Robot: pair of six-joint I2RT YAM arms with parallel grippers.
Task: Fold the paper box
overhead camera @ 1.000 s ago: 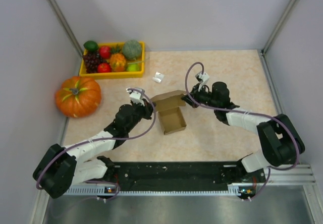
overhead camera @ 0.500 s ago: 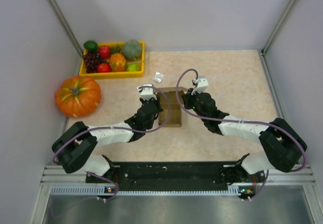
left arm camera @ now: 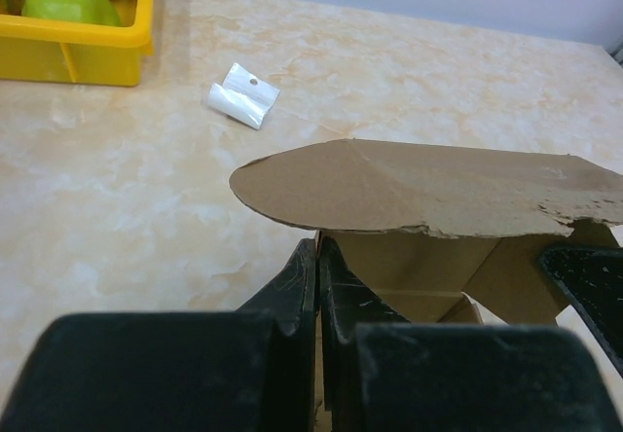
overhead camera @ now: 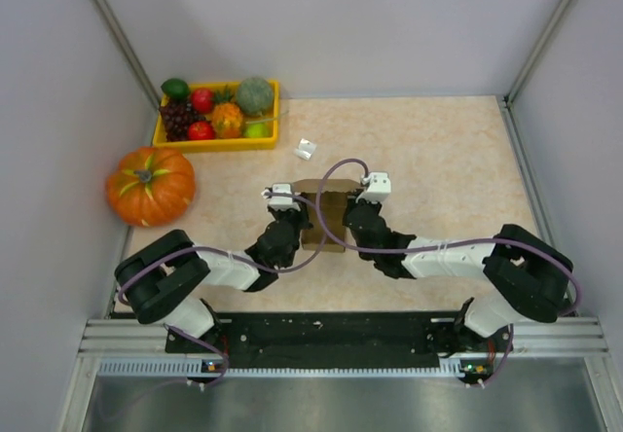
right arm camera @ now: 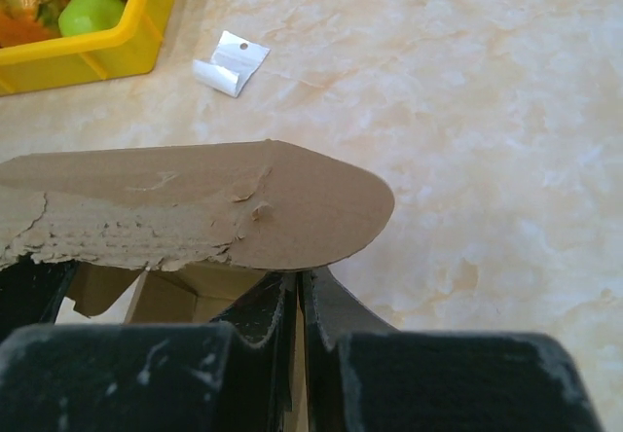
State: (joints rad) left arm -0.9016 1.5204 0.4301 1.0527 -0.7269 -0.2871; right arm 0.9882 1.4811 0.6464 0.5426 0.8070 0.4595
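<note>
– Placement of the paper box (overhead camera: 326, 210) is asked about.
– It is seen on the table (overhead camera: 438, 160), near the middle, between the two grippers. In both wrist views a rounded flap with a torn edge is spread over its top.
– How is the left gripper (overhead camera: 297, 230) found?
– Its fingers (left arm camera: 292, 286) are pressed together on the box's left wall. A thin strip of cardboard is caught between them, just under the flap.
– And the right gripper (overhead camera: 348, 228)?
– Much the same is seen there. The jaws are closed on the opposite wall, with cardboard pinched between the fingers (right arm camera: 336, 306).
– What else is shown?
– A small white object (overhead camera: 306, 147) is laid just beyond the box, apart from it. A yellow tray (overhead camera: 216, 143) of fruit is set at the far left of the table. A pumpkin (overhead camera: 151, 185) is placed nearer, just beside the tray.
</note>
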